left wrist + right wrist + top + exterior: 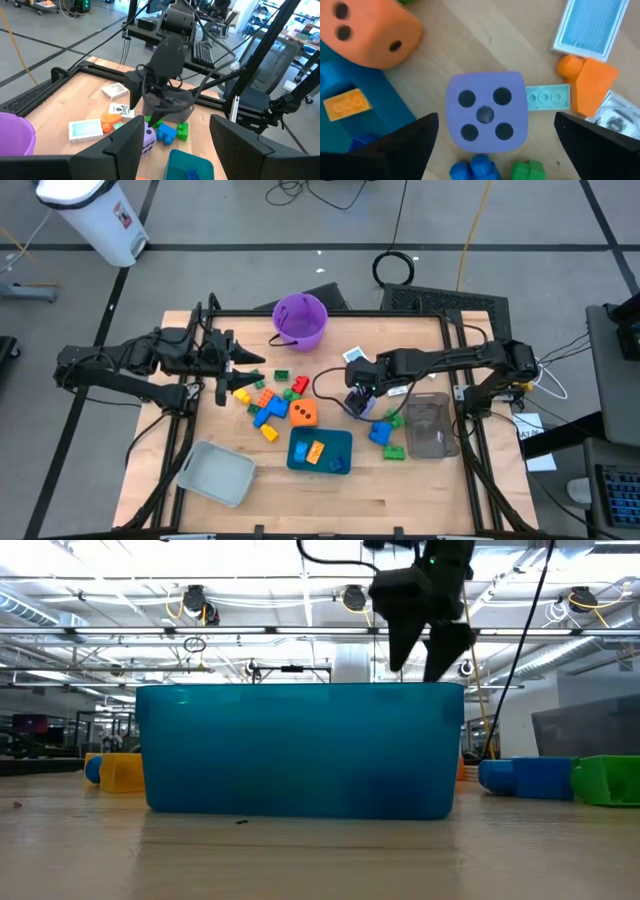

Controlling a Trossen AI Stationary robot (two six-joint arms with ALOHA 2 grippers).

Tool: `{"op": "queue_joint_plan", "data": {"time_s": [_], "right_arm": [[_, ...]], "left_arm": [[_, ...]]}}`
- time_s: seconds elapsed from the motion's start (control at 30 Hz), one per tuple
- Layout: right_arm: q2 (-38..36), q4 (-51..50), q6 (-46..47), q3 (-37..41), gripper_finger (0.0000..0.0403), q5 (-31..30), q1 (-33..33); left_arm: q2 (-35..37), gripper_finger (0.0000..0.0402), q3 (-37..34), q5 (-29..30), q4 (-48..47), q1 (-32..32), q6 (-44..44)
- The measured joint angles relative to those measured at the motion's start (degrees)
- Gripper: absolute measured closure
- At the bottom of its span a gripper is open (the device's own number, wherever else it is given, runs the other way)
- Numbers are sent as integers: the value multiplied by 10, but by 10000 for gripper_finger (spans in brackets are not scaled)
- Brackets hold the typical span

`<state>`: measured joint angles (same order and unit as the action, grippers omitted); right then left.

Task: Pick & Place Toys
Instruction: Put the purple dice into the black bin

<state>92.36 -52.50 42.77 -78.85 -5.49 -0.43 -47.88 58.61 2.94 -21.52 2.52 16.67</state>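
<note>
A purple die (486, 111) rests on the wood, five dots up, beside an orange die (367, 35). My right gripper (495, 122) hangs open above it, pointing steeply down, one finger on each side and clear of it; from overhead it (358, 402) covers most of the die. Loose bricks (262, 402) lie in a heap left of centre, with blue and green ones (385, 435) at the right. Cards (354, 356) lie flat behind the right gripper. My left gripper (245, 370) waits open and raised at the table's left, nothing between its fingers (130, 140).
A teal tray (345, 442) at the near middle holds a yellow brick (347, 105) and a blue one. A grey tray (217, 473) sits near left, a clear tray (430, 425) at the right, a purple bucket (300, 320) at the far middle. Orange brick (587, 82) beside the die.
</note>
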Motion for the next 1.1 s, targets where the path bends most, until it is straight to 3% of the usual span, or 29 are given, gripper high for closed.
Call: {"op": "queue_joint_plan", "data": {"time_s": [1.1], "right_arm": [[0, 201, -18, 140, 7, 92, -19]], "left_arm": [[0, 170, 0, 0, 0, 0, 1]]}}
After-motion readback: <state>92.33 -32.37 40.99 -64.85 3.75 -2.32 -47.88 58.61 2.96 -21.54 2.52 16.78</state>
